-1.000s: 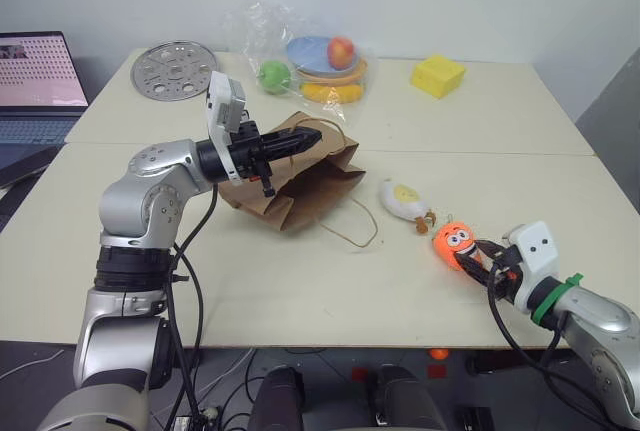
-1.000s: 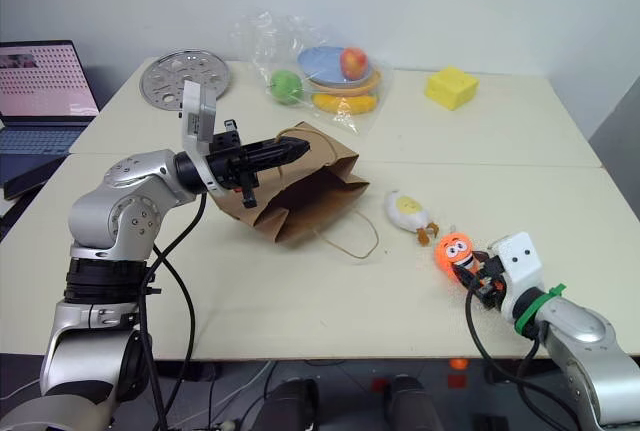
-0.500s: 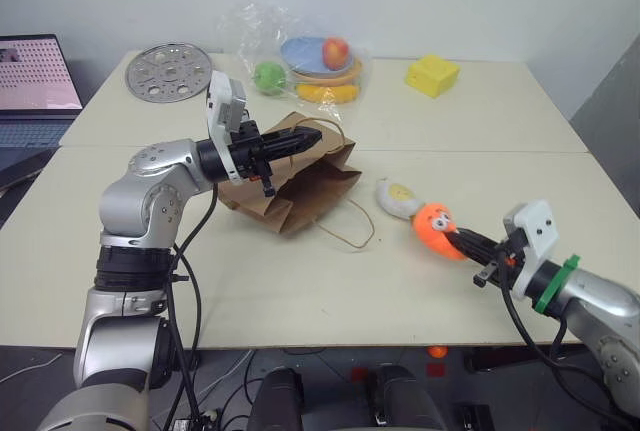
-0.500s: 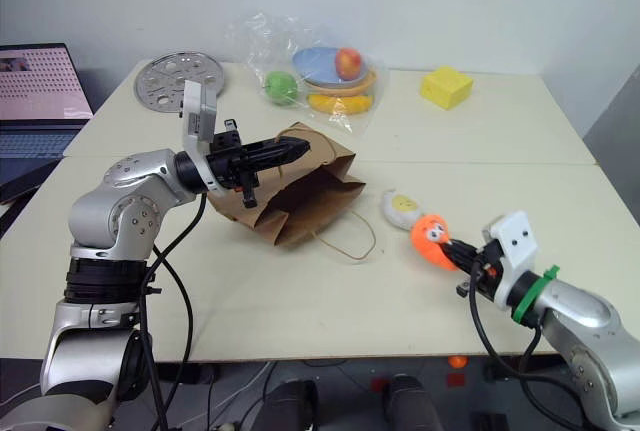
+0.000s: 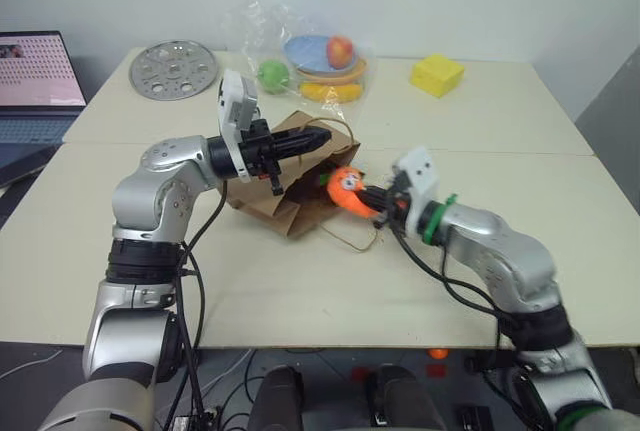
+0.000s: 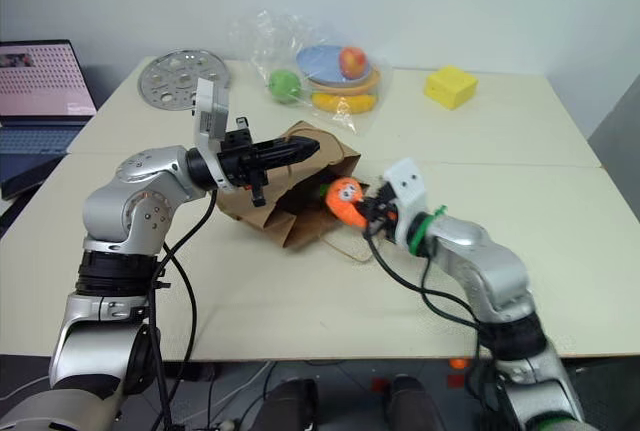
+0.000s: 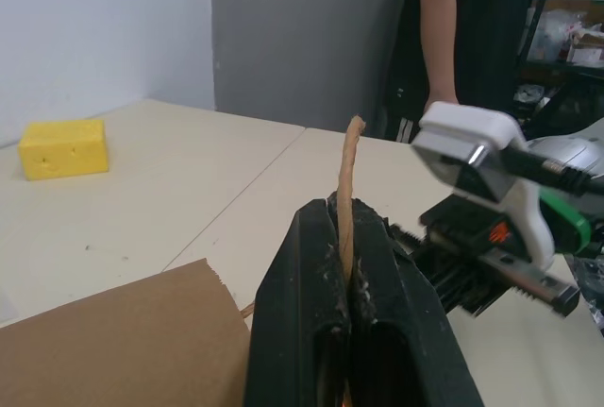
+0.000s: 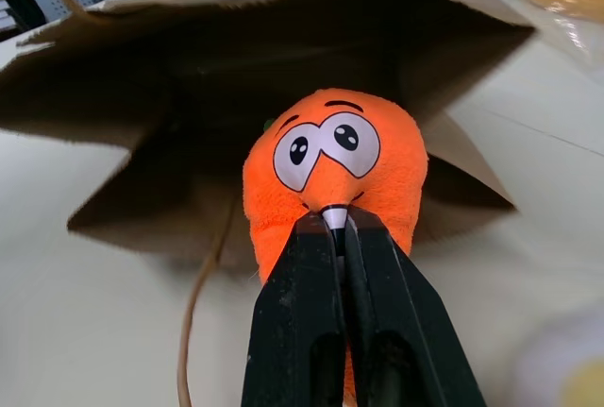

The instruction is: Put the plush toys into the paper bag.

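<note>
Right tool (image 8: pixel 340 228) pinches carrot plush (image 8: pixel 332 176), pointing lengthwise into paper bag (image 8: pixel 283 39).

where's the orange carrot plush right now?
In the head views the orange carrot plush is mid-table, pinched in the right gripper at the open mouth of the paper bag.

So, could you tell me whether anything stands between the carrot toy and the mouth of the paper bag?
Nothing visible does. The right gripper holds the carrot toy right before the dark mouth of the paper bag, which the left gripper holds up by a handle.
</note>
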Robot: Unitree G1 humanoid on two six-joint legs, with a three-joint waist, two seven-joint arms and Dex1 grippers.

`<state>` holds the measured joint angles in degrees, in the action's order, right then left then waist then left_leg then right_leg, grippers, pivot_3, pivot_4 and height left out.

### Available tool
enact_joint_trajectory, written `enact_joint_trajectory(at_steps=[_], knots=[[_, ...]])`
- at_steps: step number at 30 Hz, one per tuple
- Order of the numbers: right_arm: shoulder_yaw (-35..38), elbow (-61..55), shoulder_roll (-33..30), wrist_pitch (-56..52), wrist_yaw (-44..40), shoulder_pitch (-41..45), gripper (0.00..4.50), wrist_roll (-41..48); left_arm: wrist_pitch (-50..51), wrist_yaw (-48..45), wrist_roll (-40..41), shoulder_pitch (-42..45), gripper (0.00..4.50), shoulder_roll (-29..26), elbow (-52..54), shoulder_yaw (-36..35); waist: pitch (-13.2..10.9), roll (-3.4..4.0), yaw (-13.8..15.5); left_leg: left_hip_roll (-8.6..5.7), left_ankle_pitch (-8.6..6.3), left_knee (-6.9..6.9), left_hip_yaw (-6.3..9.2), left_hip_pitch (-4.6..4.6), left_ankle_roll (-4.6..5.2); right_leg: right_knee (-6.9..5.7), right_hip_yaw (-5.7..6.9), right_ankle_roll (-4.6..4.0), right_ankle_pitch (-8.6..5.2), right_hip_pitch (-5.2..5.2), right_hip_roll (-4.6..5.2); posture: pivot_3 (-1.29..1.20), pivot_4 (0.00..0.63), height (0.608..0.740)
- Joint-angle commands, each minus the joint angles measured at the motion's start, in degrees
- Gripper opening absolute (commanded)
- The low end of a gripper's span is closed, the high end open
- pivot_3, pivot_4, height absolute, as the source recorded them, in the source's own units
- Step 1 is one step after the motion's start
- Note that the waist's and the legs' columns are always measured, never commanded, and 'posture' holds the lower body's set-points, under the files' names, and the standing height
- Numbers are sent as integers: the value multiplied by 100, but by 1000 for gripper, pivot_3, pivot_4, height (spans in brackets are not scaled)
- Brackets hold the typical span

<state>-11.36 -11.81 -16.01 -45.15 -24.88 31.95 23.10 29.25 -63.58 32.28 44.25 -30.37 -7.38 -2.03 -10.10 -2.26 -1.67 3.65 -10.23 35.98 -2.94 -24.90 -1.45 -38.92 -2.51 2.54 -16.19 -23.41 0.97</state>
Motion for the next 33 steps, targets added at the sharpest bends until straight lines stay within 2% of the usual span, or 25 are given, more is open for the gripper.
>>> enact_joint_trajectory(at_steps=[1, 7, 12, 16, 25, 29, 33], knots=[[-188, 503, 362, 447, 18, 449, 8, -311, -79, -66, 14, 134, 0, 2, 128, -23, 0, 0, 0, 1, 0, 0, 2, 0, 0, -2, 2, 0, 0, 0, 0, 0, 150, 740], [-424, 1815, 1299, 1058, -7, 1133, 8, -724, -49, -103, 19, 155, 0, 39, 142, -10, 0, 0, -16, 2, 0, 0, 2, -1, 0, -5, 3, 0, 1, -2, -1, 0, 150, 740], [-334, 2273, 1634, 1386, -55, 1207, 8, -858, -48, -116, 11, 161, 0, 31, 130, -16, 0, 0, 6, 0, 0, 0, 6, -5, -1, -5, 7, 0, 1, -2, 1, 0, 150, 740], [-284, 2172, 1654, 1505, -135, 1066, 1041, -878, -41, -141, 12, 155, 0, 12, 129, -23, 0, 0, -11, -1, 0, 1, 2, -5, -1, -5, 4, 1, 2, -2, 5, 0, 150, 740], [4, 427, 844, 906, -285, 284, 4345, -671, -98, -130, -15, 124, 0, 25, 107, -33, 0, 1, -4, -1, -1, -1, 6, -6, -2, -4, 8, 1, 2, -2, 4, 0, 150, 740], [546, -868, 169, 454, 12, -532, 4431, -717, -81, -119, 9, 19, 0, -8, 185, -64, 0, 1, 7, 1, -1, -2, 9, -5, -2, -4, 10, 1, 2, -2, 4, 0, 150, 740], [853, -1305, -206, 129, 300, -1129, 4431, -801, -72, -116, 16, -5, 0, -15, 197, -63, 0, 0, 3, -1, -1, -1, 4, -4, -2, -3, 5, 1, 1, -1, 4, 0, 150, 740]])
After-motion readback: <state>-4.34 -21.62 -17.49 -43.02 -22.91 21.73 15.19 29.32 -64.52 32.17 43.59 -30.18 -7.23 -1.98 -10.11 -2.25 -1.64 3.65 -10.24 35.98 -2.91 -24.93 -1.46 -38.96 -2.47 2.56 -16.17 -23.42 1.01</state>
